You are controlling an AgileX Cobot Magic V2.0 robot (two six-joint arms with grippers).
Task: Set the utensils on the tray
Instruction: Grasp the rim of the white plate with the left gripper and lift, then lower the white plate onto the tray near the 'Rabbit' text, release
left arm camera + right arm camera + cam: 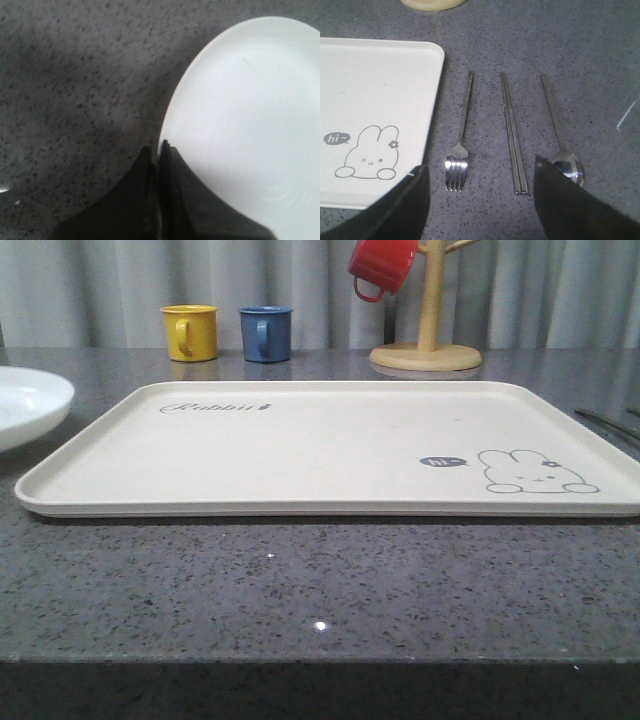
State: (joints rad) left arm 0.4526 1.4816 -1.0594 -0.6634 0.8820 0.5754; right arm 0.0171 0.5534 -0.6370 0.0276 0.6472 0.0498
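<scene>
The cream tray (300, 440) with the rabbit drawing lies flat in the middle of the grey counter, and nothing rests on it. In the right wrist view the tray's corner (380, 100) sits beside three silver utensils laid side by side on the counter: a fork (461, 140), a pair of flat chopsticks (514, 135) and a spoon (560, 135). My right gripper (480, 200) hangs open above them, its fingers spread either side of the fork and chopsticks, holding nothing. My left gripper (157, 155) is shut on the rim of a white plate (250, 125).
The white plate (25, 405) sits left of the tray. Behind the tray stand a yellow mug (190, 332), a blue mug (266, 334) and a wooden mug tree (428, 340) with a red mug (380, 265) hanging on it. Utensil handles (605, 423) show at the far right.
</scene>
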